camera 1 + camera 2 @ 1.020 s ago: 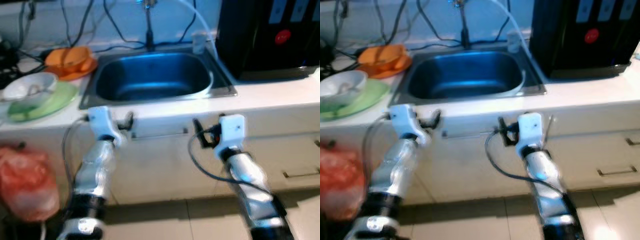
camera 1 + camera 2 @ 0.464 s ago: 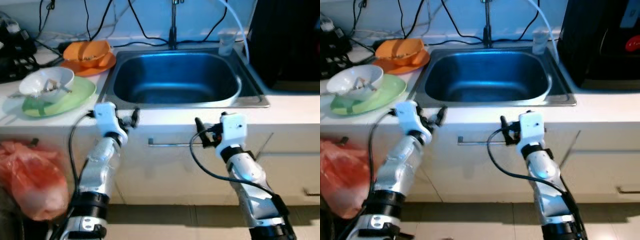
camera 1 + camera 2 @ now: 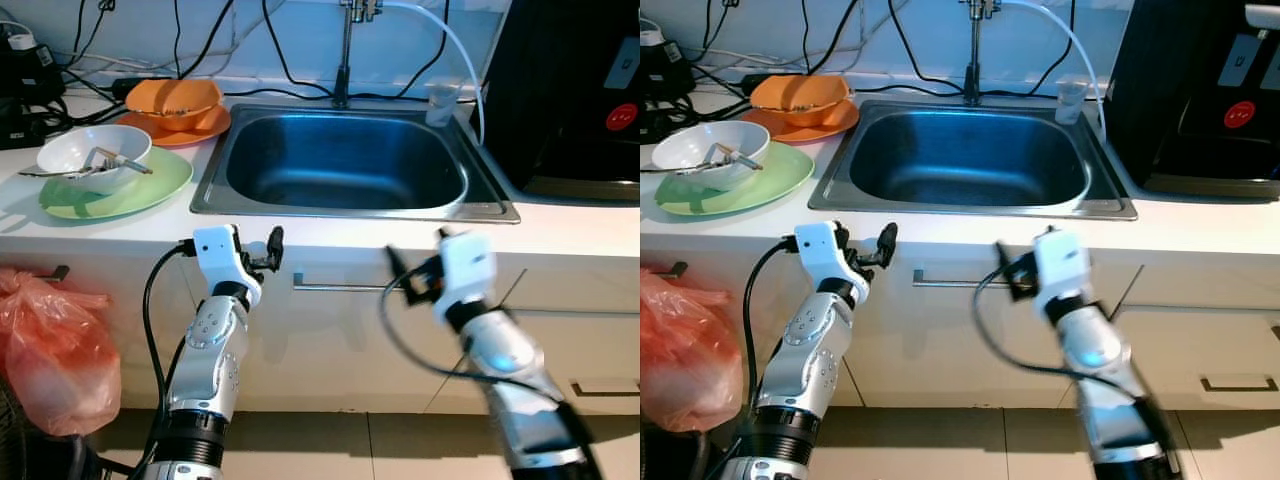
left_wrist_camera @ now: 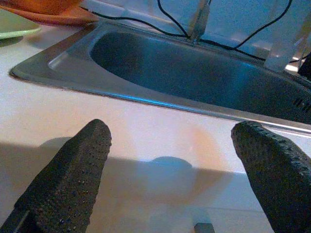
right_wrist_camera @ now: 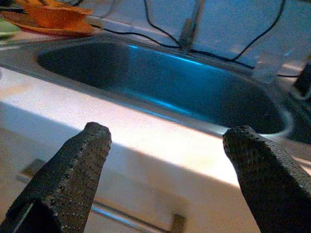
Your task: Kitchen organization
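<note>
A stainless steel sink basin (image 3: 345,160) sat sunk in the white countertop (image 3: 560,235). Before its front rim, the left gripper (image 4: 170,179) and right gripper (image 5: 167,179) hovered with jaws spread wide, empty. Left of the sink, a white bowl (image 3: 93,156) rested on a green plate (image 3: 150,190), an orange bowl (image 3: 172,98) behind.

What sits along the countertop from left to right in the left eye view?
White bowl on the green plate → orange bowl on an orange plate → sink → small clear cup → black appliance.
</note>
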Controlling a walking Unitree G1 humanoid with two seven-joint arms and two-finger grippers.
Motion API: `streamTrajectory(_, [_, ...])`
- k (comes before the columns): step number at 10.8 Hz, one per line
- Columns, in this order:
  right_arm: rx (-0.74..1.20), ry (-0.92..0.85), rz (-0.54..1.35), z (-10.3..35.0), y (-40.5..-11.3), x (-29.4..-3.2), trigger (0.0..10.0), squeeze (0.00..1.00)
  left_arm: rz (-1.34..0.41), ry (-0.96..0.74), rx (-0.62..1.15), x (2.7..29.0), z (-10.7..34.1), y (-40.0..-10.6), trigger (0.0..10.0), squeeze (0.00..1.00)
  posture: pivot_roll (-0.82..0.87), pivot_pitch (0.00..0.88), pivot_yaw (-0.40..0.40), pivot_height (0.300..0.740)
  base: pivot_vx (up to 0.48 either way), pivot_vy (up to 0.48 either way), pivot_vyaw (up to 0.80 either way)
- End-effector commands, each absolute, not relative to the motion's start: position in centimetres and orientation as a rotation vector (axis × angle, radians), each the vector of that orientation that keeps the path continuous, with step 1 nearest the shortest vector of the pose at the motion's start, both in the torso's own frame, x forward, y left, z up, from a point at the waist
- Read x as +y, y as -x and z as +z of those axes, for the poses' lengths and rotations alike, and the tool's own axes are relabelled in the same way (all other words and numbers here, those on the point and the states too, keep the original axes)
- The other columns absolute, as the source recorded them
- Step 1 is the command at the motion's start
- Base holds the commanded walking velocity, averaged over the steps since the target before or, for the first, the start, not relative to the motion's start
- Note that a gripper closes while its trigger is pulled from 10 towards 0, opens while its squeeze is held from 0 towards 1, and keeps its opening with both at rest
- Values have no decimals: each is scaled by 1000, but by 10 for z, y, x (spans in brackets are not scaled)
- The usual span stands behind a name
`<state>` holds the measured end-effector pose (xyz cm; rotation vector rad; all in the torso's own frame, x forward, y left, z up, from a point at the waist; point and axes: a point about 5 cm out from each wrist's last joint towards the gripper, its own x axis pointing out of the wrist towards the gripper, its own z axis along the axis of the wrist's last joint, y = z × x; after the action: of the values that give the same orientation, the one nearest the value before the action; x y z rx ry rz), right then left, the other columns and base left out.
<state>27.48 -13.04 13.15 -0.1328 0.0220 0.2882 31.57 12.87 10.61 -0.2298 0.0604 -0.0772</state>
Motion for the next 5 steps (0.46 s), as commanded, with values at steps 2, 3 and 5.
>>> streamTrajectory(2, [13,137,286,134,-275,-125,10000,0,-117,171,154,131,92,-314,10000,0,-67,0,-3,740,0,0,0])
streamTrajectory(3, [15,112,275,133,-278,-124,10000,0,-139,152,151,135,96,-317,10000,0,-51,0,-6,740,0,0,0])
streamTrajectory(5, [21,73,293,134,-278,-115,10000,0,-165,113,118,137,106,-315,10000,0,-22,0,-17,740,0,0,0])
